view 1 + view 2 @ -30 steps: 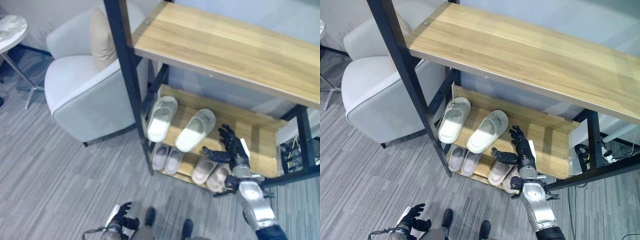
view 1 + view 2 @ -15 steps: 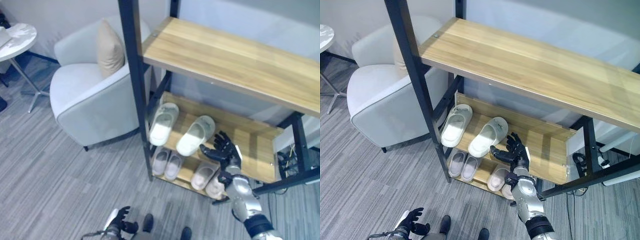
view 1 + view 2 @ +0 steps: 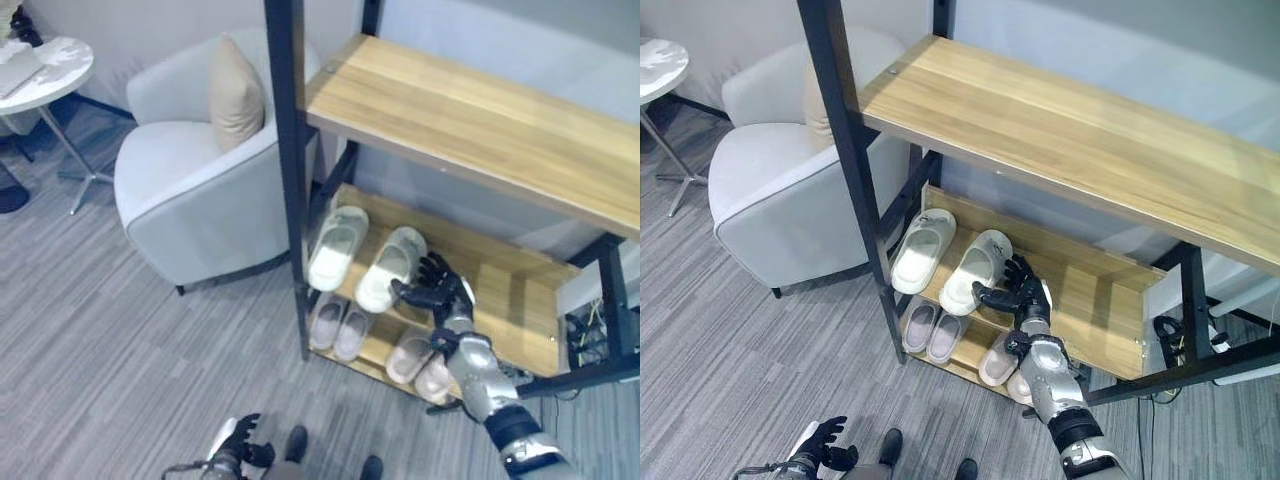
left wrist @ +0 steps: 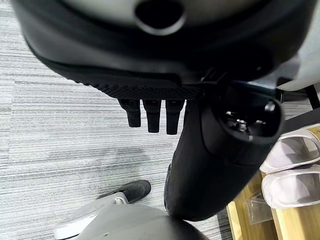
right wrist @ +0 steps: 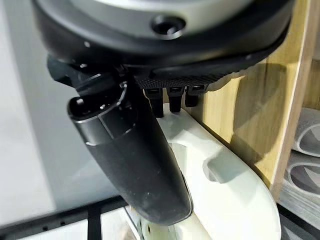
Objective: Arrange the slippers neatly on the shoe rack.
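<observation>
Two pale slippers lie side by side on the shoe rack's middle shelf [image 3: 500,290]: the left slipper [image 3: 338,247] and the right slipper [image 3: 392,266], toes pointing into the rack. My right hand [image 3: 437,296] is just right of the right slipper's heel, open, with fingers spread and the thumb at the slipper's edge. In the right wrist view the white slipper [image 5: 225,200] lies directly under the straight fingers [image 5: 172,97]. My left hand [image 3: 240,450] hangs low above the floor, relaxed and holding nothing.
The bottom shelf holds two pairs of beige slippers [image 3: 338,326] [image 3: 420,360]. The rack's black front post [image 3: 292,180] and wide wooden top shelf [image 3: 480,120] overhang the slippers. A grey armchair [image 3: 190,190] with a beige cushion [image 3: 236,95] stands left, and a round side table [image 3: 45,65] beyond it.
The camera has shifted. My right hand has moved left along the middle shelf, from well clear of the right slipper to its heel. The left hand stays low.
</observation>
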Tool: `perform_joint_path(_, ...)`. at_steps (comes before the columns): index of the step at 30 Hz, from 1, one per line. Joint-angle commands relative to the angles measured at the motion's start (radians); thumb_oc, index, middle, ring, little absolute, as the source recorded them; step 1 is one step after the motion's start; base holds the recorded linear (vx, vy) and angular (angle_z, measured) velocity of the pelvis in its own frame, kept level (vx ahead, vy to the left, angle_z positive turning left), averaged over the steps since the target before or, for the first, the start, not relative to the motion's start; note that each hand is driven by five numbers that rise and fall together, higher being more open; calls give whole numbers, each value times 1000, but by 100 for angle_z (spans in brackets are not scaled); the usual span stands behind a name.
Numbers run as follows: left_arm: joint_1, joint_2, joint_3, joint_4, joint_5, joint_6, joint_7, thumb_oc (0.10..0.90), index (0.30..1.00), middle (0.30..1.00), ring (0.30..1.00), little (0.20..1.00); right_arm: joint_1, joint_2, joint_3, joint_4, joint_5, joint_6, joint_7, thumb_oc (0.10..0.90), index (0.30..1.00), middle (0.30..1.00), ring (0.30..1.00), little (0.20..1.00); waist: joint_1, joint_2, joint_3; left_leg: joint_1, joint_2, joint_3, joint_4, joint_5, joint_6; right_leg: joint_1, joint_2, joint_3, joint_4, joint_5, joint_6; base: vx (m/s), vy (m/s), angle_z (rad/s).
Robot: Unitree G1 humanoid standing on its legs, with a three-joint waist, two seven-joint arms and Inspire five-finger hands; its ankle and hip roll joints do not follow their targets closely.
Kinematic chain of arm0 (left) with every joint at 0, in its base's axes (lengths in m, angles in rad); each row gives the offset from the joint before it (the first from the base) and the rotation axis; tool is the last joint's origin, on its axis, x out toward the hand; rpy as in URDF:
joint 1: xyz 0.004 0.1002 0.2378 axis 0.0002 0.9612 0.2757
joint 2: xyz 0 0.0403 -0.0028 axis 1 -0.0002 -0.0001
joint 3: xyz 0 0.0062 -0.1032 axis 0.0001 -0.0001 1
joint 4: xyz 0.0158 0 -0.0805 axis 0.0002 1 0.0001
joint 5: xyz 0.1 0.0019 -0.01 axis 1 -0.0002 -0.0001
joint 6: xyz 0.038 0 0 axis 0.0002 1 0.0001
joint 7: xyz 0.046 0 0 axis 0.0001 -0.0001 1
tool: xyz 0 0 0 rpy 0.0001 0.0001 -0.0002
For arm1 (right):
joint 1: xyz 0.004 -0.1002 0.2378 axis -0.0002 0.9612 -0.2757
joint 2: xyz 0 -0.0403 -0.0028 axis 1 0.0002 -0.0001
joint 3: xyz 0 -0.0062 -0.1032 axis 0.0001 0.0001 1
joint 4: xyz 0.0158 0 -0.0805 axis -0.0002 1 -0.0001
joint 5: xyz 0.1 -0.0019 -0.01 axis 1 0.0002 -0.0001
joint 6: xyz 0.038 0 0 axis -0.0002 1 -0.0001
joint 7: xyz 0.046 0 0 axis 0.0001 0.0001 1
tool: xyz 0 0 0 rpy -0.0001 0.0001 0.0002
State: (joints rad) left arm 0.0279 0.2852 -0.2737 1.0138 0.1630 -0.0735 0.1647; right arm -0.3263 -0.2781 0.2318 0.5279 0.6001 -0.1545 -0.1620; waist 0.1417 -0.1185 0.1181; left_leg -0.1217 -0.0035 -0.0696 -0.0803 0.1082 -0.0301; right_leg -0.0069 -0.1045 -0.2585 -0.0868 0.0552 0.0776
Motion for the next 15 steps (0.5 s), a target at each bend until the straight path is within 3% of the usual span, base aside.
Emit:
perform_joint_path(1, 3, -39, -88, 64, 9, -32, -7, 800, 900, 900, 900, 900, -137, -37, 32, -29, -18, -53, 58, 800, 900, 900, 900, 900, 40, 15, 2, 62, 36, 57, -7, -115, -45, -6, -37, 2, 10, -29, 58, 0, 0, 0)
perform_joint_path(15, 2, -53, -89, 82, 3, -36, 5, 800, 900, 900, 900, 900, -189, -50, 50, -59, -80, -60, 42, 800, 900, 900, 900, 900, 39, 22, -9, 69, 36, 59, -7, -117, -44, 1, -39, 4, 8, -31, 56, 0, 0, 0)
